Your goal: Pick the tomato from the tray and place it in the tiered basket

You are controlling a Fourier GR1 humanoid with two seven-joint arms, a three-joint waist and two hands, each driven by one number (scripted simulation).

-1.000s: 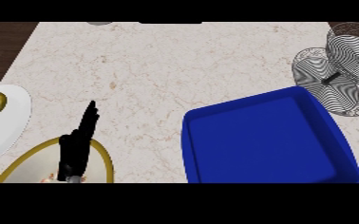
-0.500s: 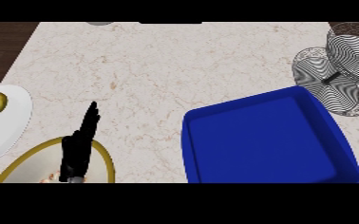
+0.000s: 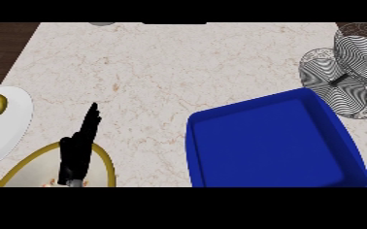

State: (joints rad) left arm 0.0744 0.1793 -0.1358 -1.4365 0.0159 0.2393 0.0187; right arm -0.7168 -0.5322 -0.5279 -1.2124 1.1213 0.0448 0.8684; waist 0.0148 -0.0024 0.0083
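Head view looks steeply down on a pale marble bench (image 3: pixel 179 68). At the lower right of the frame lies a deep blue tray (image 3: pixel 269 143), a little turned, with its far corner pointing to the upper right. I see only the blue floor inside the part of it that shows; its lower part is cut by the frame edge. The tomato is visible nowhere in this view, so I cannot tell where it is.

At the right edge, just behind the tray's far corner, stands the tiered basket (image 3: pixel 337 75), made of fine wire mesh that looks striped black and white. One round tier sits near the tray, and another part shows higher, at the upper right corner of the frame.

At the lower left, the left hand (image 3: pixel 77 148) comes up from the bottom edge. It is black, with straight fingers pointing up and a little to the right; it is released and holds nothing. It shows over a round plate with a yellow rim (image 3: pixel 106 157), which is partly cut by the bottom edge. At the left edge, a white plate (image 3: pixel 16 119) is partly in view, with something yellow on it at the very edge. The right hand does not show.
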